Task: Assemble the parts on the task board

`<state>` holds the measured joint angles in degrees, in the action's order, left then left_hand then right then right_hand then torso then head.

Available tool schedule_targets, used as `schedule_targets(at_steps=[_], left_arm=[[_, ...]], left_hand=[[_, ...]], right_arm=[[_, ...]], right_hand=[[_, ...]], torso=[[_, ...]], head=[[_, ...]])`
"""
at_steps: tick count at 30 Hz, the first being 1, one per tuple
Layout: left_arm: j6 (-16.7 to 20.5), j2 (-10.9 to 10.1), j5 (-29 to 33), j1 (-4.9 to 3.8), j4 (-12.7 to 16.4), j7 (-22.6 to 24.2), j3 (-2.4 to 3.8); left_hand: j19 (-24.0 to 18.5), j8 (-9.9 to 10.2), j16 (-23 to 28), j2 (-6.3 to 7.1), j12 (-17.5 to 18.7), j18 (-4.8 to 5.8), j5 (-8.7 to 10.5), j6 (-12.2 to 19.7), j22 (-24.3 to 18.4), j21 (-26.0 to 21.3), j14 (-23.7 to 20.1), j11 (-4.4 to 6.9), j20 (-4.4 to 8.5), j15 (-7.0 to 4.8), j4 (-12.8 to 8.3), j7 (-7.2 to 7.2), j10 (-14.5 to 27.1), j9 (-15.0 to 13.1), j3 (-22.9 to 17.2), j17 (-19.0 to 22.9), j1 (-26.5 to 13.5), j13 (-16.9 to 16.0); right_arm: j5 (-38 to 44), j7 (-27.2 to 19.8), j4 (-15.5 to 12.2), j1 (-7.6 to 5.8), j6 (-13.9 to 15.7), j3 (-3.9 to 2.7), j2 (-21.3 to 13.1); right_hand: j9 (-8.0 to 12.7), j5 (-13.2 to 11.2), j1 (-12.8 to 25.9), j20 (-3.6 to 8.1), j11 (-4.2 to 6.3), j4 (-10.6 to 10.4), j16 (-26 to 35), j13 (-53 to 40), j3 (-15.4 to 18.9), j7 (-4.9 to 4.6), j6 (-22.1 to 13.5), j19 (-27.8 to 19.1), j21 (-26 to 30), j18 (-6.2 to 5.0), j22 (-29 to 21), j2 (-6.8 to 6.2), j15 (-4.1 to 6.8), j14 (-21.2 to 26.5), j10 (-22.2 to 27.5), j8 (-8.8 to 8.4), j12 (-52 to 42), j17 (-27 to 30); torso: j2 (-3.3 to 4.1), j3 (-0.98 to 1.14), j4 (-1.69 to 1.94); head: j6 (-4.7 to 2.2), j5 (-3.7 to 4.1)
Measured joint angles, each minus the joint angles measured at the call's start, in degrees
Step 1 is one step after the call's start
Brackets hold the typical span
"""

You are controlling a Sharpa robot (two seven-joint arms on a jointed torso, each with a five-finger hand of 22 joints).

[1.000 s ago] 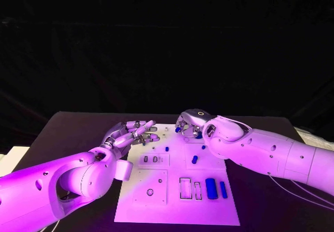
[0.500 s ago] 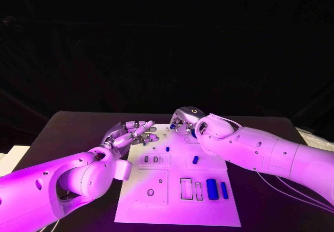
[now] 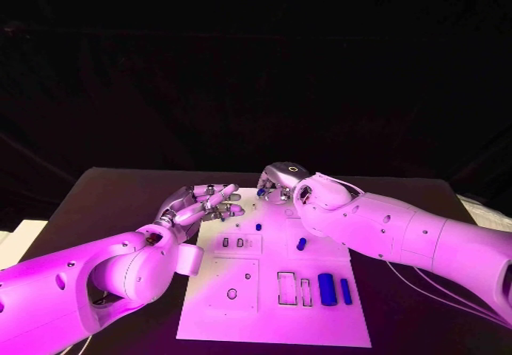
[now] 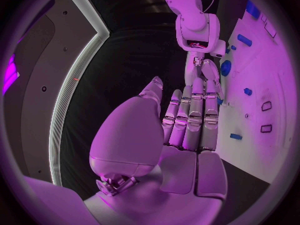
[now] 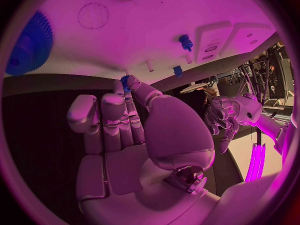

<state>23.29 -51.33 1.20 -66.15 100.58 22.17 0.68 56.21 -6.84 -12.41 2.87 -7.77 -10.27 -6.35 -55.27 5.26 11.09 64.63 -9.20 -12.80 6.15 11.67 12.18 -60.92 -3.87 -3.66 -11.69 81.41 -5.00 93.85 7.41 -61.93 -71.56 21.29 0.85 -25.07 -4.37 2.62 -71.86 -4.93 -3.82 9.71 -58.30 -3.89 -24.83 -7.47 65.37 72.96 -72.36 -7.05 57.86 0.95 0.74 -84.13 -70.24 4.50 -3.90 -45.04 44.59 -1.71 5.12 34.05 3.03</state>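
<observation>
Two hands over the board: right hand pinches a blue part; left hand, beside it, spread and holding nothing.

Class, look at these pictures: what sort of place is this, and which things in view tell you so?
Probably a robotics lab or demonstration bench. A white task board with slots and small blue parts lies on a black table against a dark backdrop, and two robot arms work over it, the right hand pinching a small blue piece.
</observation>
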Motion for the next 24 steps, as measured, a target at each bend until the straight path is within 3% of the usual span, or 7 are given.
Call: schedule_targets(at_steps=[15, 24], left_arm=[[-0.03, 0.11, 0.00, -0.06, -0.01, -0.06, 0.00], [-0.03, 0.12, 0.01, -0.12, -0.01, -0.08, 0.00]], left_hand=[[0.00, 0.00, 0.00, 0.00, 0.00, 0.00, 0.00, 0.00, 0.00, 0.00, 0.00, 0.00, 0.00, 0.00, 0.00, 0.00, 0.00, 0.00, 0.00, 0.01, 0.00, 0.00], [0.00, 0.00, 0.00, 0.00, 0.00, 0.00, 0.00, 0.00, 0.01, 0.00, 0.00, 0.00, 0.00, 0.00, 0.00, 0.00, 0.00, 0.00, 0.00, 0.02, 0.00, -0.01]], right_arm=[[-0.13, -0.17, 1.75, 0.02, -0.78, 0.01, 1.41], [-0.20, -0.22, 2.22, 0.01, -1.25, 0.03, 1.67]], right_hand=[[-0.43, 0.18, 0.60, -0.42, -0.64, -0.64, 0.44, 0.06, 0.00, -0.46, -0.66, -0.43, -0.22, -0.01, -0.63, -0.61, 0.00, 0.00, 1.20, -0.04, 0.00, 1.46], [0.22, 0.71, 1.20, -1.04, -1.47, -1.60, 1.95, 0.20, 0.15, -1.35, -3.06, -2.31, 1.03, -0.02, -2.82, -2.59, -0.74, 0.74, 3.87, -0.76, 0.23, 3.61]], torso=[[0.12, -0.02, -0.02], [0.18, -0.03, -0.04]], head=[[0.10, -0.21], [0.10, -0.38]])
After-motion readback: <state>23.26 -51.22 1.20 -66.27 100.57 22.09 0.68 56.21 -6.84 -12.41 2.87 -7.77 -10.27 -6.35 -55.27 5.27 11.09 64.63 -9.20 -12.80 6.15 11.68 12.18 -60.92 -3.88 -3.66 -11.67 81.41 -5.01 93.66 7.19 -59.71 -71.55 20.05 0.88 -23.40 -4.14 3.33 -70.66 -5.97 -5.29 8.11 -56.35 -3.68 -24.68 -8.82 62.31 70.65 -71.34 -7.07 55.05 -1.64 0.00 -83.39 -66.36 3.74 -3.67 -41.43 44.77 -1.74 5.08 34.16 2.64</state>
